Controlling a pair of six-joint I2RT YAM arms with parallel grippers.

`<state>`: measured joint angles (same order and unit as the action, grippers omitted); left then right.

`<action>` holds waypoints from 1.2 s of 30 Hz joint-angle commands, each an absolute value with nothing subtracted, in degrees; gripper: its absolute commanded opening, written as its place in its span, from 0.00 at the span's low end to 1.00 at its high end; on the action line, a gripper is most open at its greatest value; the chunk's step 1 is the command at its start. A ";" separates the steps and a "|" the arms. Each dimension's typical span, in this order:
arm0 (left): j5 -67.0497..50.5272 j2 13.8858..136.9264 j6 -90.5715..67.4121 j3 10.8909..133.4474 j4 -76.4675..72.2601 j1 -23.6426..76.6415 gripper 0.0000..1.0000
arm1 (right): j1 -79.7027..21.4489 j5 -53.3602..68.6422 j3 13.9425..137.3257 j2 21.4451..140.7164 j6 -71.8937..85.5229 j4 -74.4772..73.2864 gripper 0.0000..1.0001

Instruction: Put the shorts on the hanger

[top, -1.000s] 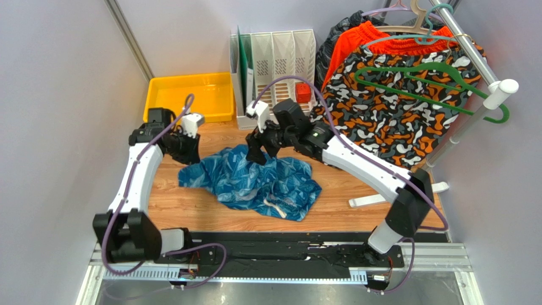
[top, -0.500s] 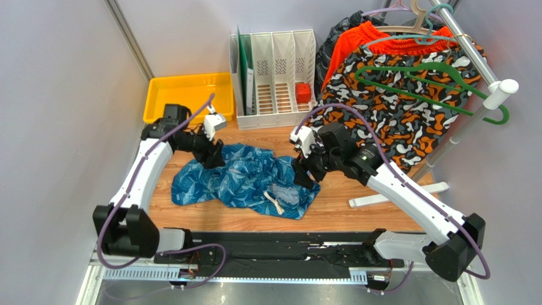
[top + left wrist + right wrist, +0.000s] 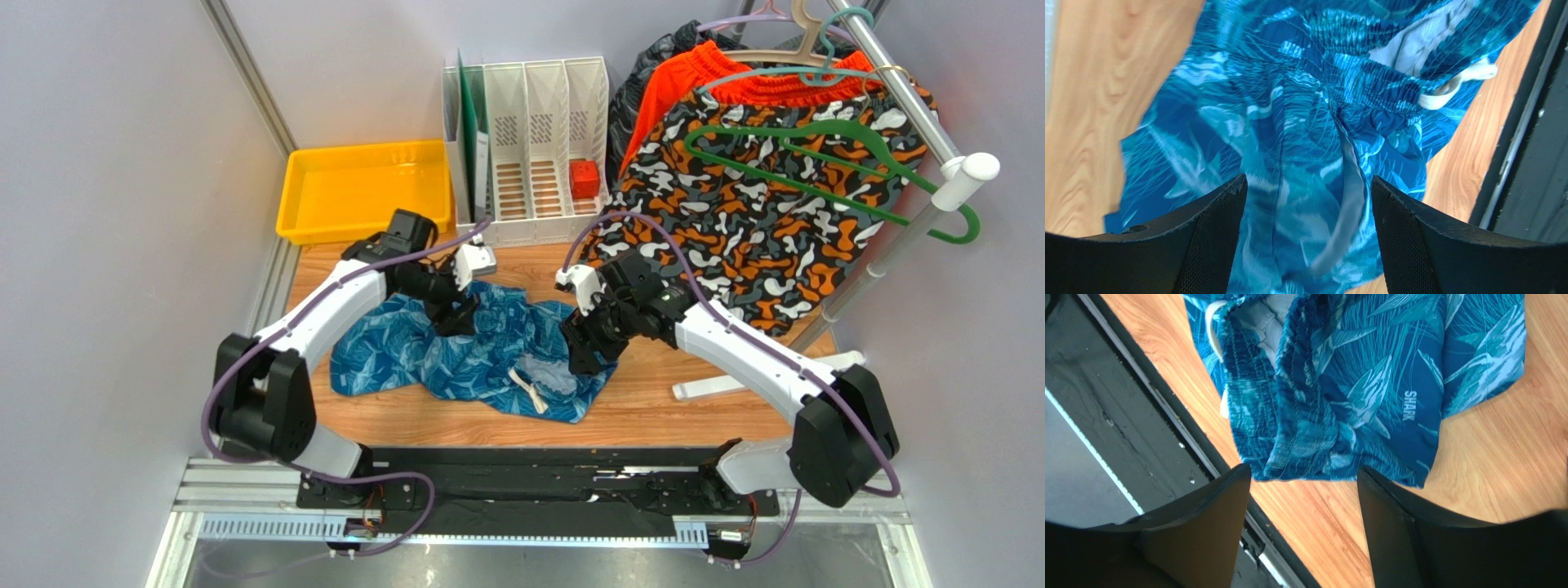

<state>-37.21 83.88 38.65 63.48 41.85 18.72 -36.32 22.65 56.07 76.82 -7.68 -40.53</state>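
Observation:
The blue leaf-print shorts (image 3: pixel 472 349) lie crumpled on the wooden table, white drawstring (image 3: pixel 530 395) toward the near edge. They fill the left wrist view (image 3: pixel 1290 135) and the top of the right wrist view (image 3: pixel 1364 386). The dark green hanger (image 3: pixel 816 157) hangs on the rack at the back right, over the camouflage shorts. My left gripper (image 3: pixel 451 321) is open, just above the middle of the shorts, holding nothing. My right gripper (image 3: pixel 584 353) is open over the shorts' right edge, with bare table between its fingers.
A yellow tray (image 3: pixel 363 186) and a white file rack (image 3: pixel 530 135) stand at the back. Camouflage shorts (image 3: pixel 761 233) and orange shorts (image 3: pixel 711 76) hang on the metal rail (image 3: pixel 914 104) at the right. The rack's white foot (image 3: pixel 724 382) rests on the table.
My left gripper has swung right, from the shorts' back left corner to over their middle. My right gripper came back from the far side to the shorts' right edge and has settled there.

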 commanded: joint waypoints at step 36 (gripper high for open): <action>-19.88 83.04 29.02 62.40 40.17 23.47 0.94 | -31.64 17.32 51.85 71.72 -3.25 -35.24 0.00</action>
